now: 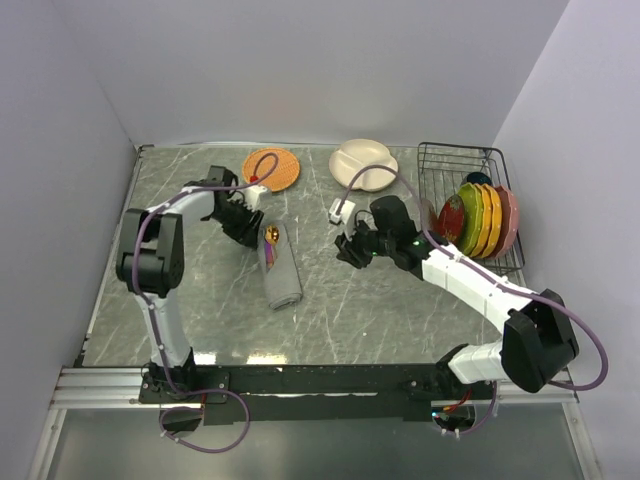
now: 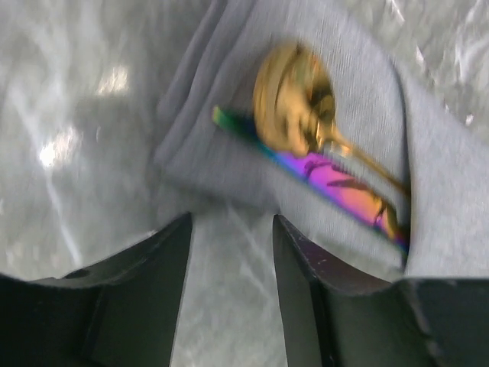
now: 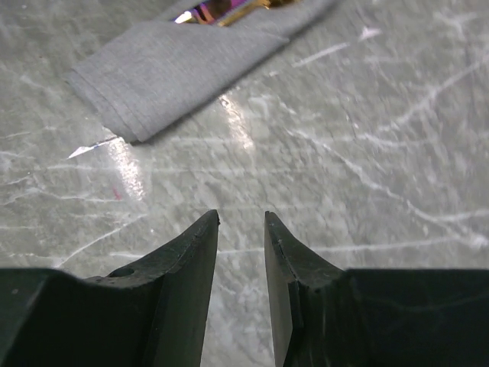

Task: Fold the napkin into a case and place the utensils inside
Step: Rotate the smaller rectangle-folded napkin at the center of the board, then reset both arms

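Grey marbled tabletop point(image 1: 400, 300), white walls point(image 1: 300, 60). Left gripper point(image 2: 231, 229) hovers w/ jaws apart, empty, just by the grey folded cloth case point(image 1: 282, 275) left of centre — gold round-bowled spoon point(image 2: 294, 95) & iridescent purple knife point(image 2: 336, 183) tucked in, tops showing. Right gripper point(image 3: 241, 222) sits well apart, jaws slightly parted, empty. Risk: left finger snags the fold on retreat — case opens, both slip out.
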Robot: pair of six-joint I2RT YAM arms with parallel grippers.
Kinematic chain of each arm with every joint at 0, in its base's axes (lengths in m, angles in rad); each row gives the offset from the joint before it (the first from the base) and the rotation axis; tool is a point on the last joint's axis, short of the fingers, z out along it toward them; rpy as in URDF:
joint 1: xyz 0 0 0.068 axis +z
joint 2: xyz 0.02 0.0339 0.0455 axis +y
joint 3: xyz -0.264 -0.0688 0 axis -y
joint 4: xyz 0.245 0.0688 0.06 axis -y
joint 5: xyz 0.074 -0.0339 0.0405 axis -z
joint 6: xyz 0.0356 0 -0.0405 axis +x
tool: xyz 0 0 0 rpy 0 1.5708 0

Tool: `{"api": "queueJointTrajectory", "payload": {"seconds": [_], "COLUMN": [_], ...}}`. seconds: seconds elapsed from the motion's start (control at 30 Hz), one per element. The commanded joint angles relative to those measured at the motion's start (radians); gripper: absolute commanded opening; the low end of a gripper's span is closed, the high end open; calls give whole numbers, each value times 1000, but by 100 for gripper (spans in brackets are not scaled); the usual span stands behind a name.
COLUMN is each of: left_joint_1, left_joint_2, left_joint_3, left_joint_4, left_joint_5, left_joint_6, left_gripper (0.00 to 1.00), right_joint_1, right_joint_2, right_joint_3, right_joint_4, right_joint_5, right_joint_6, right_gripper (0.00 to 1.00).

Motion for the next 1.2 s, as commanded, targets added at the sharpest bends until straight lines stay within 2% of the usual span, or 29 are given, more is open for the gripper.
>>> {"api": "queueJointTrajectory", "payload": {"seconds": [0.0, 0.2, 0.33, 0.43, 0.47, 0.53, 0.63, 0.67, 0.7, 0.77, 0.9, 1.03, 1.17], "left_joint_1": [-46, -78, -75, -69, -66, -52, -38, -34, -25, -12, -2, -2, -2], "left_joint_2": [87, 129, 73, -21, -47, -124, -225, -251, -277, -348, -478, -654, -757], "left_joint_3": [133, 228, 240, 222, 222, 228, 270, 273, 277, 283, 186, -59, -241], "left_joint_4": [-3, -9, 9, 64, 72, 81, 51, 51, 41, -3, -19, 32, 66], "left_joint_5": [-19, 1, 41, 59, 84, 108, 130, 127, 128, 135, 37, -72, -123], "left_joint_6": [-4, -11, -31, -95, -114, -172, -236, -260, -273, -298, -367, -390, -401], "left_gripper": [52, 52, 55, 59, 62, 64, 76, 89, 98, 99, 99, 99, 99], "right_joint_1": [-47, -72, -90, -113, -121, -147, -190, -204, -217, -253, -282, -282, -282], "right_joint_2": [-57, -76, -62, -45, -40, -28, -30, -36, -43, -72, -140, -227, -325], "right_joint_3": [-11, -10, 37, 90, 105, 155, 208, 216, 222, 236, 211, 93, -36], "right_joint_4": [-8, -13, -13, -5, -3, -11, -20, -22, -29, -46, -120, -138, -106], "right_joint_5": [20, 23, 14, 7, 7, 4, 6, 6, 7, 15, 70, 214, 271], "right_joint_6": [110, 145, 203, 267, 289, 352, 436, 462, 481, 512, 507, 555, 547], "right_gripper": [39, 40, 45, 59, 69, 77, 100, 100, 100, 100, 100, 100, 100]}}
